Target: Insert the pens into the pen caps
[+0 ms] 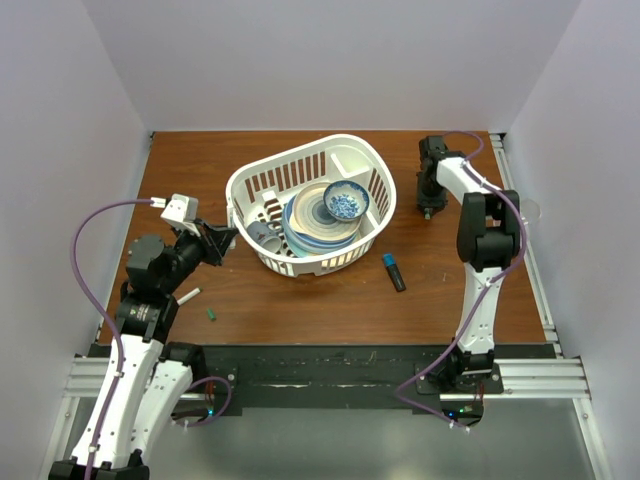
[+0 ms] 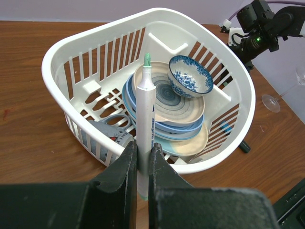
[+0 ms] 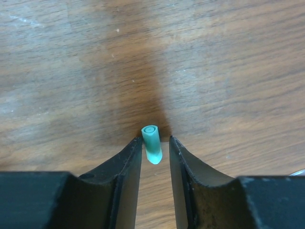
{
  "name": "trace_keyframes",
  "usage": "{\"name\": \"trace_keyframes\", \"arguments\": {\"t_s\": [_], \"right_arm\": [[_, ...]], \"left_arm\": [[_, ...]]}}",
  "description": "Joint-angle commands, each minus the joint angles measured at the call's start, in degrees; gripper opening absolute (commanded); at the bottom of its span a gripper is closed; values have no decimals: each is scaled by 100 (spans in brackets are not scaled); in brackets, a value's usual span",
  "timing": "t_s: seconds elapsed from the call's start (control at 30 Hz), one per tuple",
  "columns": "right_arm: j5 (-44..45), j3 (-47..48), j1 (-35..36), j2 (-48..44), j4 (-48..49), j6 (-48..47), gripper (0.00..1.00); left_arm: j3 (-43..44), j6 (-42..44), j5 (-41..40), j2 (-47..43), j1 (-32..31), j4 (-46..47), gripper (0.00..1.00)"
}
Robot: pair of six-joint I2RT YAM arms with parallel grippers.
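Note:
My left gripper (image 2: 143, 146) is shut on a white pen (image 2: 144, 105) with a green tip, holding it up in front of the white basket (image 2: 57, 57). In the top view this gripper (image 1: 222, 240) is just left of the basket (image 1: 375, 170). My right gripper (image 3: 155, 143) points down at the table with its jaws narrowly apart around a small green pen cap (image 3: 151, 140). The cap touches the left finger, with a gap to the right finger. In the top view this gripper (image 1: 428, 208) is right of the basket. Another white pen (image 1: 188, 296), a dark green cap (image 1: 212, 314) and a black marker with a blue end (image 1: 394, 272) lie on the table.
The basket holds stacked plates (image 1: 312, 222), a blue patterned bowl (image 1: 346, 203) and a grey mug (image 2: 107, 135). A clear wine glass (image 2: 275, 99) stands at the table's right edge. White walls enclose the table on three sides.

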Motion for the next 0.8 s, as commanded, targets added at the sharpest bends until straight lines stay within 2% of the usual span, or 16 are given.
{"name": "trace_keyframes", "arguments": {"t_s": [0.0,0.13,0.17,0.27,0.3,0.47,0.77], "right_arm": [[-365,133,6,-86,-81,-171,30],[-418,72,6,-86,-116,-162,24],[-418,45,6,-77,-125,-162,19],[-479,-51,6,-42,-125,-180,14],[-506,-95,6,-59,-116,-154,9],[-646,-464,6,-410,15,-31,1],[-848,-1299,15,-1008,402,136,0]], "left_arm": [[111,114,-21,13,-27,120,0],[111,106,32,67,-27,146,0],[111,106,23,58,-27,155,0],[111,88,49,49,-27,155,0],[102,79,58,58,-27,146,0],[233,-44,312,128,-36,15,0],[1270,-316,708,593,-44,-706,0]]}}
